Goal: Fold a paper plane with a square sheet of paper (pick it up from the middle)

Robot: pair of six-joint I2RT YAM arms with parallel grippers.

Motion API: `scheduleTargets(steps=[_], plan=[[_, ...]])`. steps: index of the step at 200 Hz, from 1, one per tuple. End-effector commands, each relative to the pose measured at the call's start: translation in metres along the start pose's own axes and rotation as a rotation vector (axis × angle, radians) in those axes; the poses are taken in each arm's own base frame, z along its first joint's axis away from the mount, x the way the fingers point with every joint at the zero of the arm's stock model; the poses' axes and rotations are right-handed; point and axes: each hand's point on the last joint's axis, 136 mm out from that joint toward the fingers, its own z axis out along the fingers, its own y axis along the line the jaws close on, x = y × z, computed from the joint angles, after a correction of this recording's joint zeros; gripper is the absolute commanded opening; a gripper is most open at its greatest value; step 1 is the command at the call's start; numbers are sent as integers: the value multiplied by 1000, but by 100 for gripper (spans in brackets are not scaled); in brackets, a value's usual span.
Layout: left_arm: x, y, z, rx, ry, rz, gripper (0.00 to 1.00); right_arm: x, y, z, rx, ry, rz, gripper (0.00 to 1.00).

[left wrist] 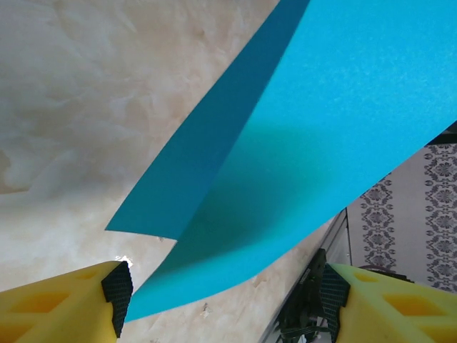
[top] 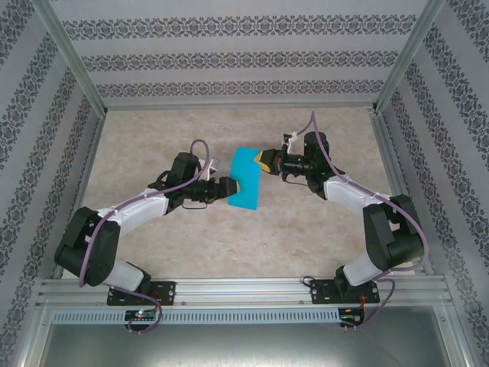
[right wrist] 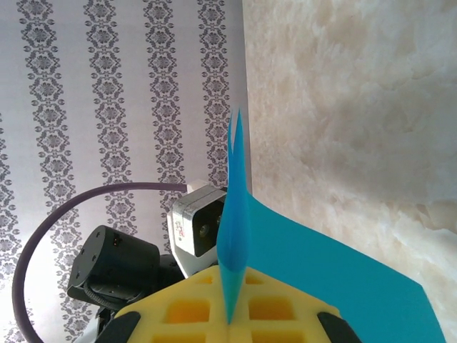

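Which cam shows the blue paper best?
Top external: the whole paper shows, with its outline clear. Left wrist gets a close-up of its layers from the side and above; right wrist sees it edge-on, pinched in the right gripper.

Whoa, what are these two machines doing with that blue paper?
Two robot arms are working on a turquoise sheet of paper over a table. The right pincer is clamped on it, two layers standing on edge between its fingers, so the sheet looks folded over. The left pincer is open, its fingers either side of the opposite edge, not gripping. No plane shape yet.
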Motion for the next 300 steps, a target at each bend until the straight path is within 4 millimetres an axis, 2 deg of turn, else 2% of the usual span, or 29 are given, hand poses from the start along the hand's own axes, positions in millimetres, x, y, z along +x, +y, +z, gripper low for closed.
scheduleTargets(steps=[1, 103, 140, 162, 195, 243, 300], plan=[[-6, -11, 0, 63, 0, 7, 72, 0, 16, -7, -40, -10, -37, 0], [0, -30, -7, 114, 56, 3, 60, -11, 5, -15, -22, -44, -24, 0], [2, -24, -2, 97, 87, -15, 47, -11, 9, -16, -30, -42, -23, 0], [3, -20, 0, 82, 98, -23, 45, -11, 11, -17, -38, -44, -25, 0], [1, -20, 3, 80, 105, -25, 36, -10, 13, -17, -44, -45, -21, 0], [2, -8, 8, 38, 124, -29, 35, -10, 18, -19, -60, -44, -23, 0], [-3, -8, 12, 37, 125, -16, 34, -11, 24, -20, -109, -44, 0, 0]])
